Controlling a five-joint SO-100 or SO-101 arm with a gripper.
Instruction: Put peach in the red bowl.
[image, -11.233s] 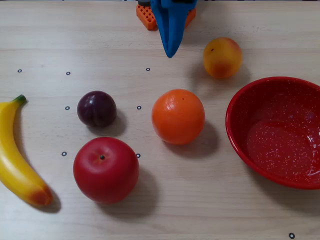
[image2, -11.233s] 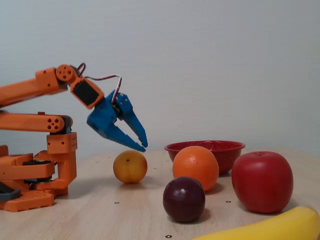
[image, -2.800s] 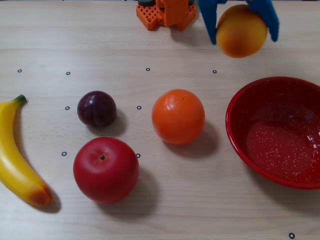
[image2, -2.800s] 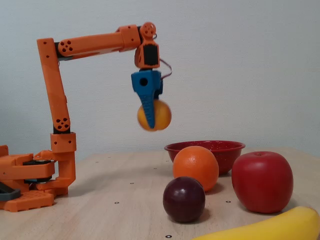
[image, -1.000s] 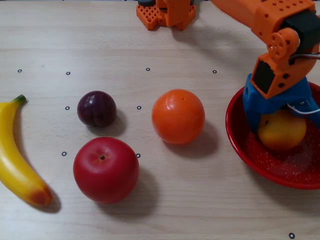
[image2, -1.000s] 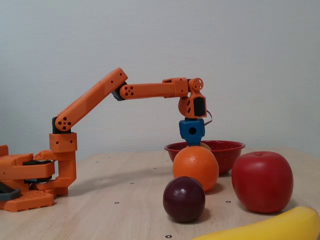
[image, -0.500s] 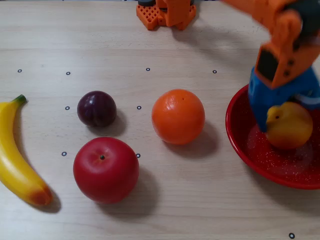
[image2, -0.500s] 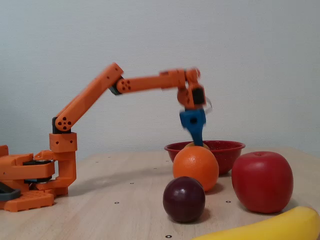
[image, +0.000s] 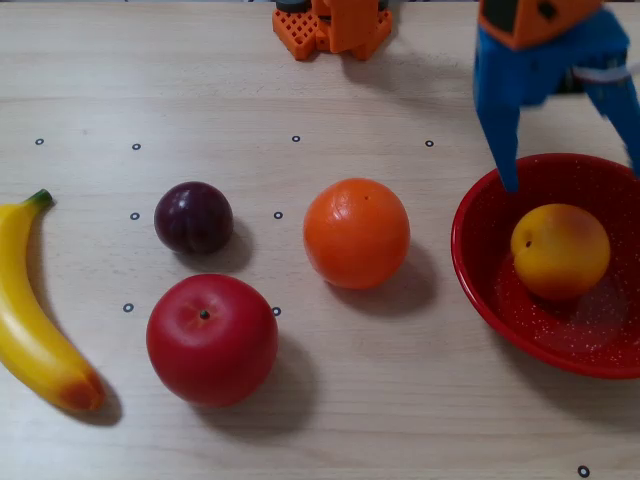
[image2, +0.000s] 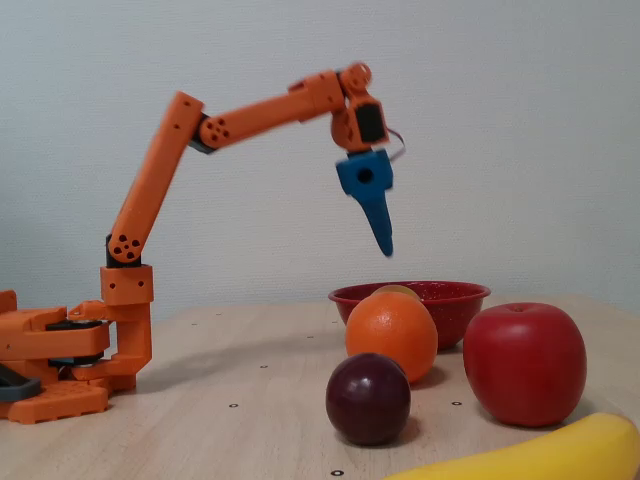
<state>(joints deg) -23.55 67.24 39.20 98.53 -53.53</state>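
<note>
The peach (image: 560, 251) is seen sitting inside the red bowl (image: 480, 275), over at the right edge of a fixed view, with its top just peeking above the rim in the other one (image2: 397, 291). It's not being touched by anything. The gripper (image: 573, 170) is held up in the air above the bowl (image2: 450, 296), well clear of the fruit, and its blue fingers (image: 497, 120) are spread wide apart with nothing between them. From the side only a single blue point (image2: 380, 222) can be made out. To the left of the bowl on the bench (image: 400, 400), an orange (image: 356, 233) is found, then a dark plum (image: 193, 217), a big red apple (image: 212, 339), and a banana (image: 35, 310) at the far left.
</note>
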